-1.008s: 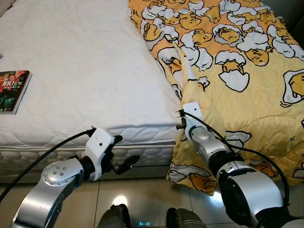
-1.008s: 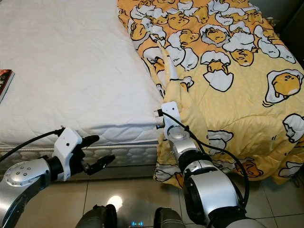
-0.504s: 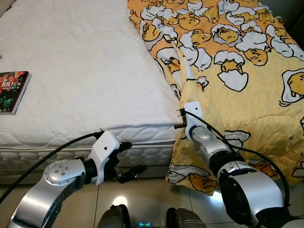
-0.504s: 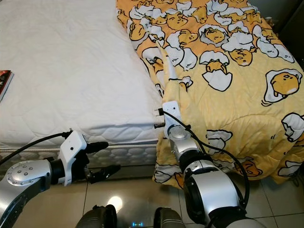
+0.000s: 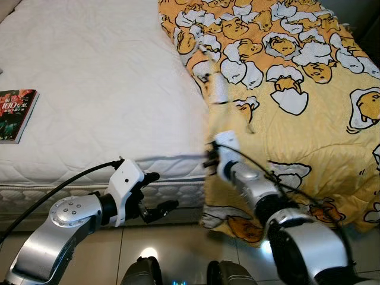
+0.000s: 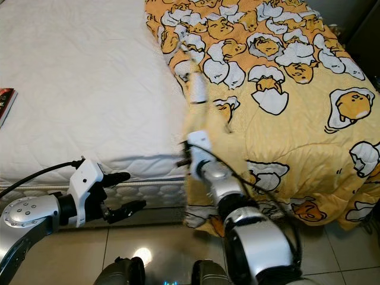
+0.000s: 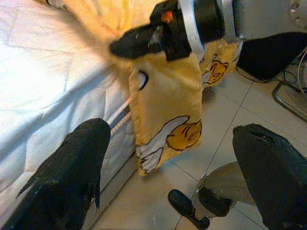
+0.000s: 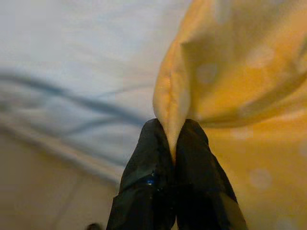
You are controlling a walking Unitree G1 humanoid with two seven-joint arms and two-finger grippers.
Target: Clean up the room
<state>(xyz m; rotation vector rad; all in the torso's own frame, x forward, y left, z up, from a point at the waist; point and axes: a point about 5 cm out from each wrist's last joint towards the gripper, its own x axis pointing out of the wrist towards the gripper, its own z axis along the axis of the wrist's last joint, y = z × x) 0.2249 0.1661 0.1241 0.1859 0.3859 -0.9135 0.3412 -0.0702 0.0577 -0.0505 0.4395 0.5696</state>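
Observation:
A yellow blanket printed with egg characters covers the right half of a white mattress and hangs over its front edge. My right gripper is shut on a fold at the blanket's left edge, and its wrist sits at the mattress front. The blanket's hanging corner droops toward the floor. Low in front of the mattress side, left of the blanket, my left gripper is open and holds nothing.
A book with a dark cover lies on the mattress near its left edge. Beige floor tiles run along the bed front. A dark piece of furniture stands at the far right.
My right gripper has pulled the blanket's edge to the left along the mattress front, and the fold above it has shifted left too. The left gripper has risen slightly, still open.

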